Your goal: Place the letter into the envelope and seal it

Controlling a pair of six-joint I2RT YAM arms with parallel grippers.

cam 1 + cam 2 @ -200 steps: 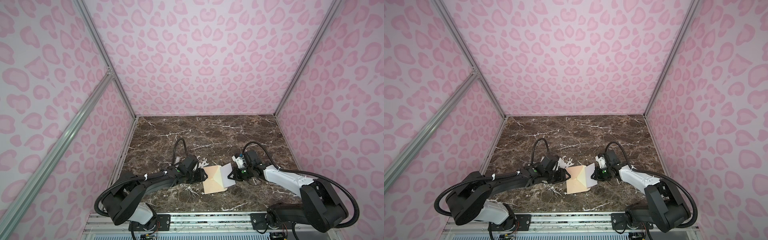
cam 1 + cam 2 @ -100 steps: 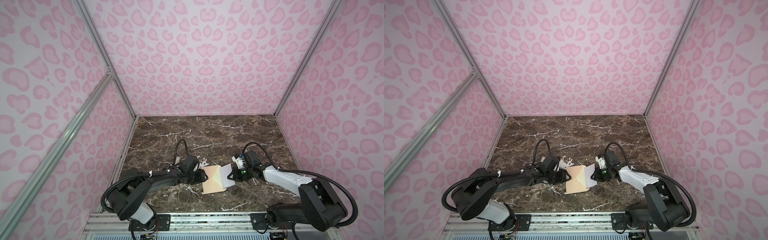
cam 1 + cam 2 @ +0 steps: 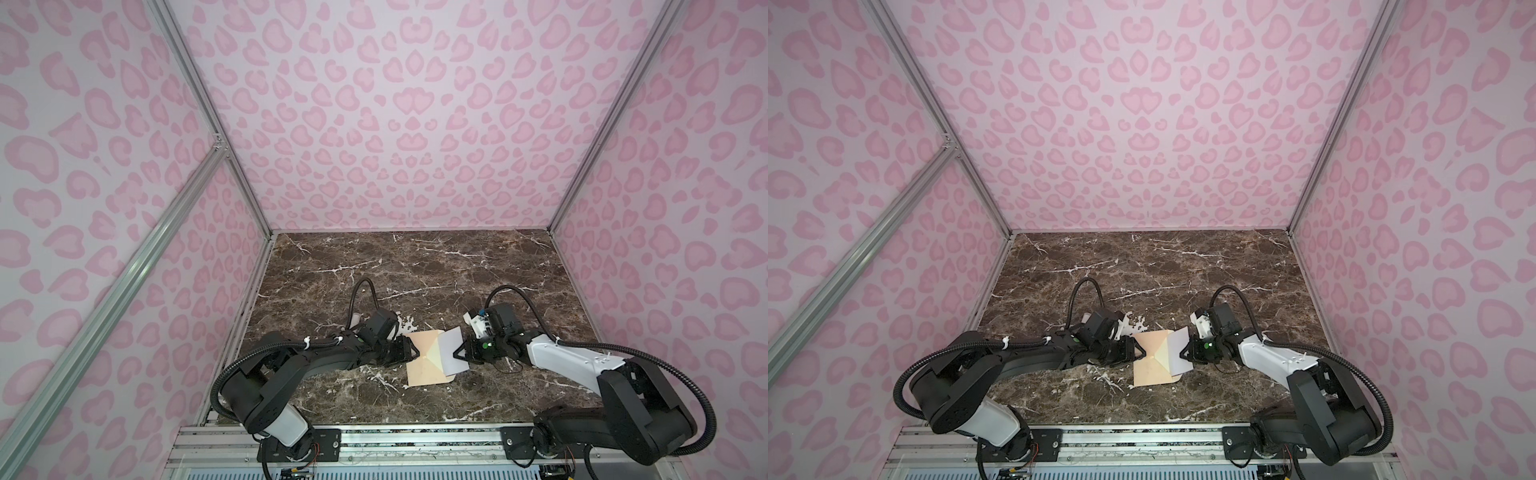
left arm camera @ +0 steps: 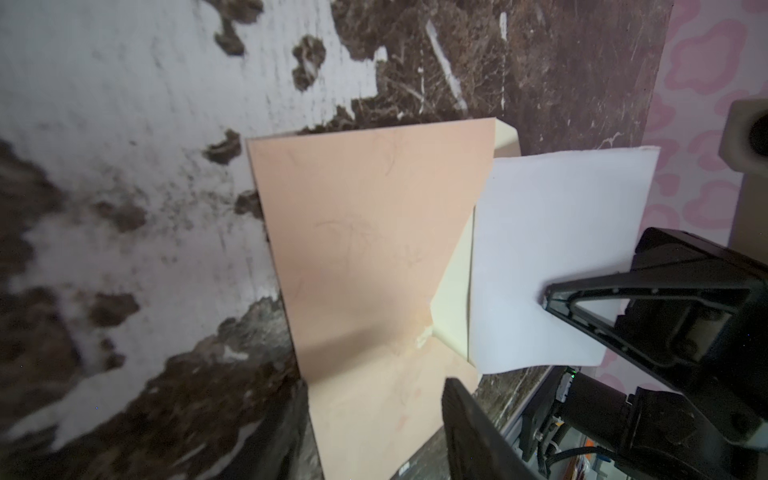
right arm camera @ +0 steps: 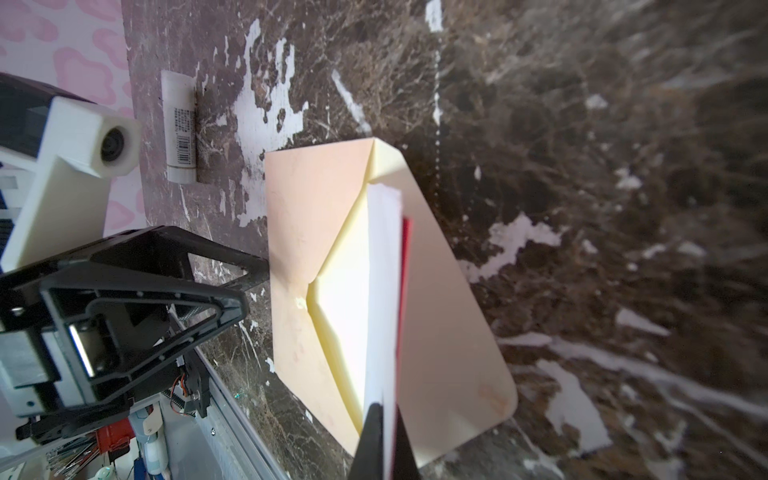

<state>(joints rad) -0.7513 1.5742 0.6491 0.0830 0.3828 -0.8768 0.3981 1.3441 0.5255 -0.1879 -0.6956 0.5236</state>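
The right gripper is pinched shut on the white letter, tilted over the open envelope, lower middle in both top views. The left gripper stands open at the envelope's left edge. The left arm's elbow has shifted inward since before.

Two black jointed arms with ribbed cable loops. Left arm: white cable ties. Right arm: white forearm shell. Left gripper: black triangular frame fingers.
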